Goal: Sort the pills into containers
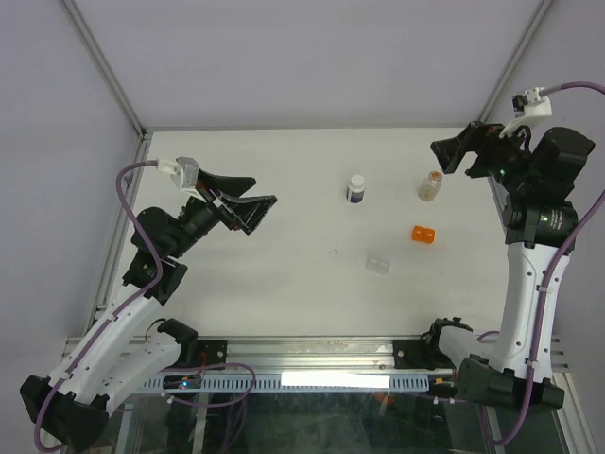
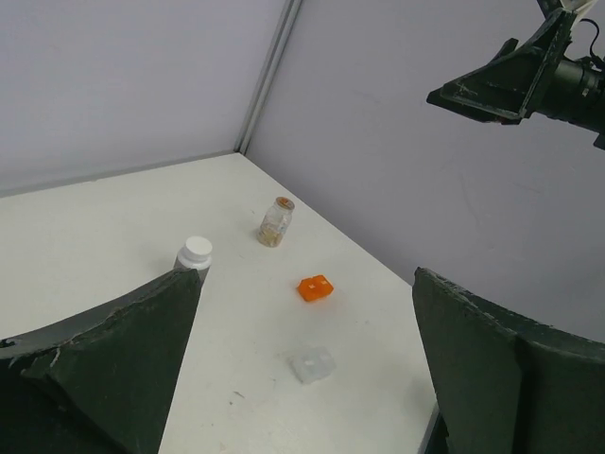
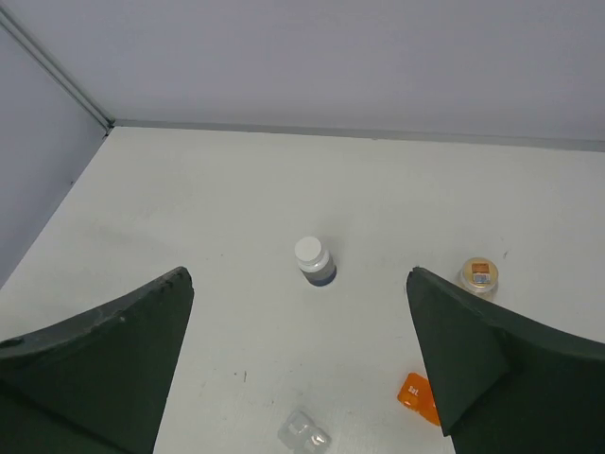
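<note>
From above, the tan-tinted vial (image 1: 430,185) stands upright at the far right of the tabletop (image 1: 284,274), close to the right gripper (image 1: 442,158) as seen from here. The clear two-cell box (image 1: 379,262) lies flat nearer the middle. An orange box (image 1: 423,234) sits between them, and a white-capped bottle (image 1: 355,188) stands to the vial's left. The left gripper (image 1: 260,192) hangs well apart on the left. Both arms have their jaws spread wide and hold nothing.

In the left wrist view, the vial (image 2: 275,221) shows a tan lid and pale contents too small to name. The two-cell box (image 2: 313,363) is nearly colourless against the white surface. Both look light, rigid and smooth, so a nudge would probably make them skid or tip.

In the right wrist view, the vial (image 3: 478,277) seems best taken across its round body, below the lid. The flat two-cell box (image 3: 303,435), at the lower edge, seems best pinched gently across its side walls.
</note>
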Robot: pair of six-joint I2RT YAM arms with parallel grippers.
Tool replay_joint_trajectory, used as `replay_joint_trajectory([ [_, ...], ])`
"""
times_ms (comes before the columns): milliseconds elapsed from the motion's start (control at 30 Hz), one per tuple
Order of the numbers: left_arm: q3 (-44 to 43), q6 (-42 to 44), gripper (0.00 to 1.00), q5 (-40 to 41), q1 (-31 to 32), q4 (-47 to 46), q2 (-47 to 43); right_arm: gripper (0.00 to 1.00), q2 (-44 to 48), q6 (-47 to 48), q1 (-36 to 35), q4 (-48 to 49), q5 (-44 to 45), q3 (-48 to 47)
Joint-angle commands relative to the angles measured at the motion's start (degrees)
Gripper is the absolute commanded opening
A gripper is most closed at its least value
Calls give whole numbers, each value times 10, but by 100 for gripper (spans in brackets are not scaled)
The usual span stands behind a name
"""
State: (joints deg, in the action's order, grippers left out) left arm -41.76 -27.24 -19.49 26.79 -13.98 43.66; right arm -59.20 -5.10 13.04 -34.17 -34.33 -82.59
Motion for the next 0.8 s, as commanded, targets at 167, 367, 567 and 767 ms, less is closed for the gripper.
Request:
replay_joint_trajectory([
  [167, 20, 3, 99, -22, -2, -48, 15, 99, 8, 12, 5, 65, -82, 61],
  [367, 69, -21, 99, -74, -2, -159, 45, 99, 2, 129, 5, 103, -283, 163],
  [567, 151, -37, 99, -127, 12, -309, 92, 99, -9, 355, -5, 69, -367, 274],
  [767, 167, 128, 98, -19, 135, -285, 142, 99, -28, 532, -54, -6, -284, 319],
])
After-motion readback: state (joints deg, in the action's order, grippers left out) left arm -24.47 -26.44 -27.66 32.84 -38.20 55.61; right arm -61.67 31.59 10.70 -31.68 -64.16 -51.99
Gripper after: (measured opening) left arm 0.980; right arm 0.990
